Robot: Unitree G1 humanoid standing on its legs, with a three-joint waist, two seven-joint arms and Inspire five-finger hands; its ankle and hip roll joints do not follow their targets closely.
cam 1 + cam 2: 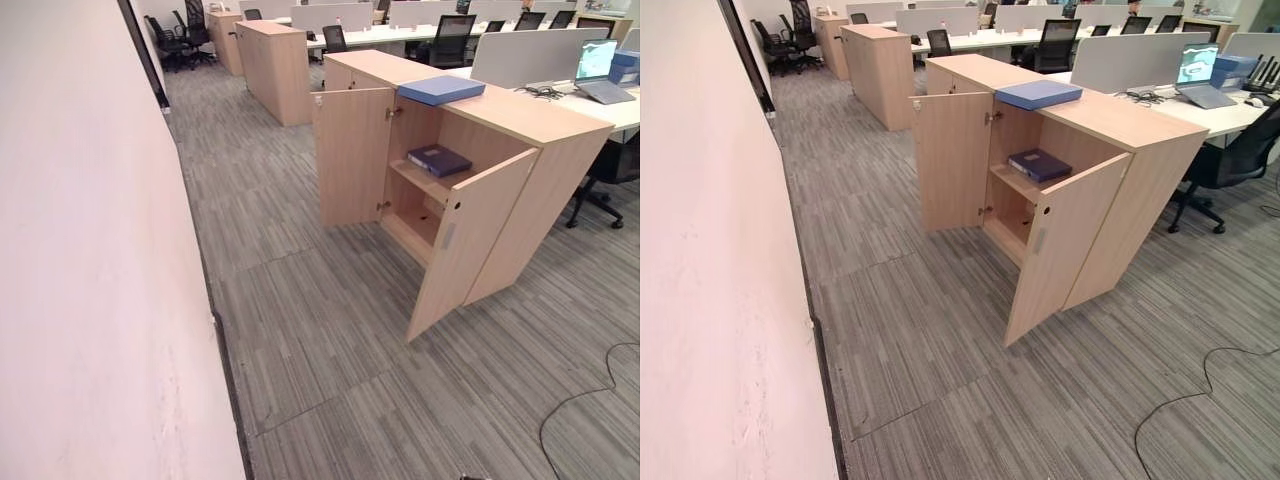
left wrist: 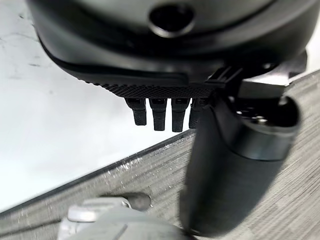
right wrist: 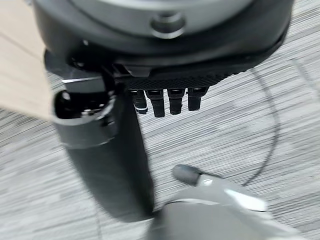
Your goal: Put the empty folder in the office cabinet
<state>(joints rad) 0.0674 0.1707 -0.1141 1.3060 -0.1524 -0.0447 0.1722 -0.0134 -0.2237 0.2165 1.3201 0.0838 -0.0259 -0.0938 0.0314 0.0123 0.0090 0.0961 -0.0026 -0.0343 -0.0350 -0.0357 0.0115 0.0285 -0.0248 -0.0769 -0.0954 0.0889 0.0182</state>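
Grey striped carpet (image 1: 330,330), open-doored office cabinet (image 1: 480,200), blue folder (image 1: 441,90) on top; each robot hand (image 2: 165,95) (image 3: 165,90) released, empty.

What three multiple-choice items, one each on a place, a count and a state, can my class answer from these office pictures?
1. Where does the light blue flat folder lie?
A. on top of the light wooden cabinet
B. on the carpet
C. on a chair

2. How many cabinet doors stand open?
A. none
B. one
C. two

3. What do the robot's left hand and right hand hold?
A. a folder
B. nothing
C. a laptop

Answers: 1 A, it rests on the cabinet top; 2 C, both doors are swung outward; 3 B, the fingers hang straight over the floor.
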